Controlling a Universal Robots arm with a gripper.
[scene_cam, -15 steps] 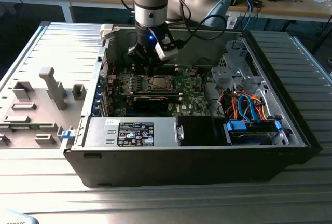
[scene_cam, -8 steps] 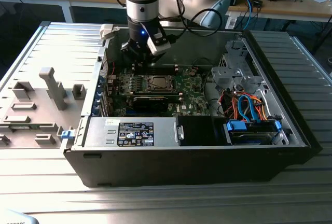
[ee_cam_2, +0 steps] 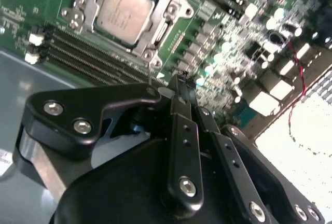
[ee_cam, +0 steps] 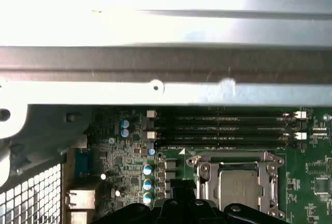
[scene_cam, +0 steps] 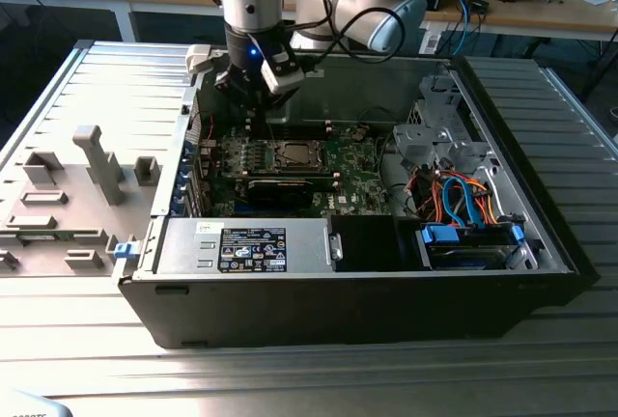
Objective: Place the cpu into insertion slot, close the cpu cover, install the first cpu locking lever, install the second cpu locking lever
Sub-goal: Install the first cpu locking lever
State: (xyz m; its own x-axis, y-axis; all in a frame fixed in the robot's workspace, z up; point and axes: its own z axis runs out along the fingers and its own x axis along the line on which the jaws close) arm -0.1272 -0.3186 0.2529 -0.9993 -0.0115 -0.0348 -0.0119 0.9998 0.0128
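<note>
A big black computer case [scene_cam: 367, 301] lies open on a metal table [scene_cam: 290, 378]. Inside it sits a green board [scene_cam: 357, 171], a grey power box [scene_cam: 246, 246] and a bundle of blue and orange wires [scene_cam: 463, 195]. The cpu [scene_cam: 293, 155] lies in its slot in the middle of the board, and the cpu cover [ee_cam_2: 155, 24] is down around it like a frame. The gripper [scene_cam: 259, 98] hangs over the board, a little toward the exterior view's left of the cpu, not touching it. The second wrist view shows its black fingers [ee_cam_2: 181, 130] close together with nothing between them. The first wrist view shows the long black memory sticks [ee_cam: 223, 128] next to the cpu and the case's grey wall [ee_cam: 166, 73]
</note>
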